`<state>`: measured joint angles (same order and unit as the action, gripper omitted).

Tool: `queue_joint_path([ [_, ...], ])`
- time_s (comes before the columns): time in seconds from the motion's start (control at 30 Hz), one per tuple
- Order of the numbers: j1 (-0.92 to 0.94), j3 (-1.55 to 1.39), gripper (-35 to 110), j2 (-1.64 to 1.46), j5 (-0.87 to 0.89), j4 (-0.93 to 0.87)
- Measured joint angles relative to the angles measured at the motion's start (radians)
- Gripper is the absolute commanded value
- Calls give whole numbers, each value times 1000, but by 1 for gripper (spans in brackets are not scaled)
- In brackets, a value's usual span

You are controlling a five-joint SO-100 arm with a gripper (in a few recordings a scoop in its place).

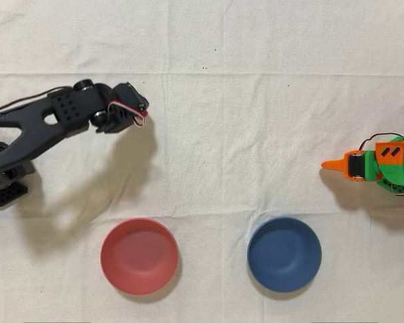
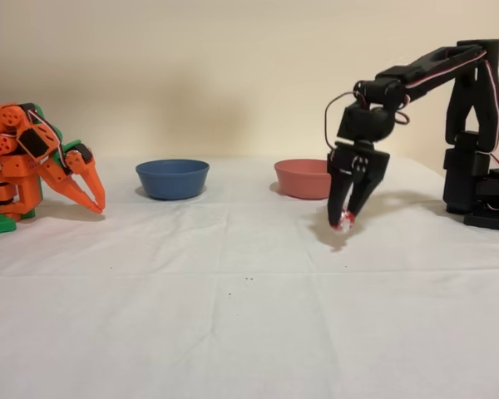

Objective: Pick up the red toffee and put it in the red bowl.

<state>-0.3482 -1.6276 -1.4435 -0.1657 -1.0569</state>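
In the fixed view my black gripper [image 2: 345, 218] points straight down, right of centre, with its fingers closed on the red toffee [image 2: 344, 221]. The toffee is a tiny shiny red sweet with whitish ends. It is at the cloth or just above it, over a small shadow. Seen from above, the gripper [image 1: 119, 116] is at the upper left and covers the toffee. The red bowl [image 1: 139, 256] sits empty near the bottom edge, below and slightly right of the gripper. From the side, the red bowl [image 2: 303, 179] stands just behind and left of the gripper.
A blue bowl [image 1: 284, 254] of the same size stands right of the red one in the overhead view; in the fixed view the blue bowl [image 2: 172, 179] is left of it. The idle orange arm [image 1: 380, 165] rests at the far side. White cloth covers the table.
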Motion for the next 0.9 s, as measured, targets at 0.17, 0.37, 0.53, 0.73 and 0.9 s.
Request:
queue_joint_path([
  [0.17,78,129,8,-43,-46,-107],
  [0.37,175,253,8,-109,-120,-199],
  [0.53,295,281,9,-163,-190,-245],
  [0.73,456,282,9,-193,-264,-249],
  [0.9,588,282,10,-207,-308,-245],
])
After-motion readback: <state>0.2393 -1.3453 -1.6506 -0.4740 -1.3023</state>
